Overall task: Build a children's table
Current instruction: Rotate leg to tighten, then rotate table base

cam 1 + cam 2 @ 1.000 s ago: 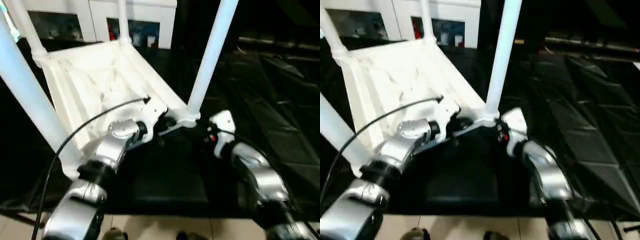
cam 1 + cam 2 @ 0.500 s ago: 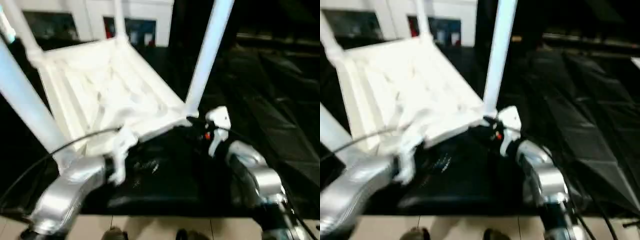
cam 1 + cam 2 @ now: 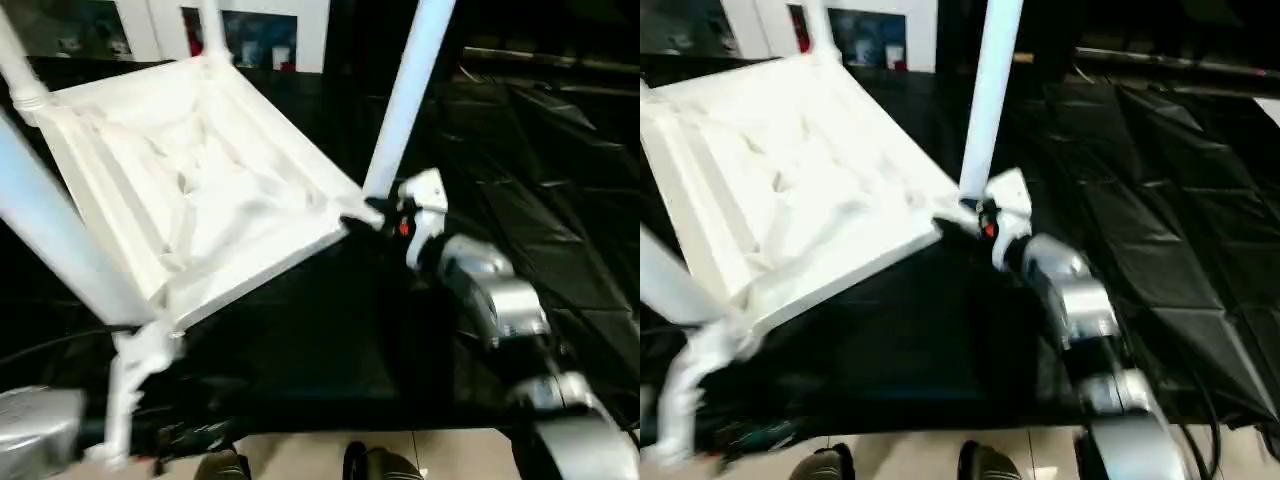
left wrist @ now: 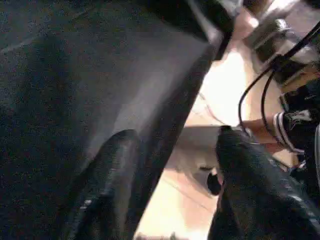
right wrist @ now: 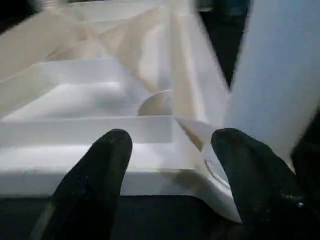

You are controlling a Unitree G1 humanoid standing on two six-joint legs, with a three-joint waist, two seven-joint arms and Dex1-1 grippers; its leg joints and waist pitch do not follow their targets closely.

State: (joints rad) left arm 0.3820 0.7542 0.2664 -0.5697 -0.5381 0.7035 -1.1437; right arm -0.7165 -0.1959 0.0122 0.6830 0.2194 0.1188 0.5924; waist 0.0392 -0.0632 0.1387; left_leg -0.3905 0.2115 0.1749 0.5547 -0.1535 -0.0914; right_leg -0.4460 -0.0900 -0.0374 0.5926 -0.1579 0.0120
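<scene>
On the black sheeting [image 3: 560, 250], the tabletop [image 3: 190, 190] is seen ribbed side up, with legs [image 3: 408, 95] standing from its corners and a white cabinet [image 3: 255, 30] behind. Right gripper [image 3: 385, 215] is set at the near corner socket. Right wrist view: fingers [image 5: 95, 180] parted astride the tabletop's rim. Left wrist view: left gripper [image 4: 175, 185] parted over dark sheet and pale floor [image 4: 220, 95].

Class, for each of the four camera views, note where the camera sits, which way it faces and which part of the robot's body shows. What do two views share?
Left eye view: head, looking down at the upturned tabletop; right forearm, right claw.
Right eye view: same scene, shifted slightly.
Left wrist view: along the open left claw, toward black cover and floor.
Right wrist view: along the right claw's fingers at the tabletop corner.
Shared: tabletop, leg.
</scene>
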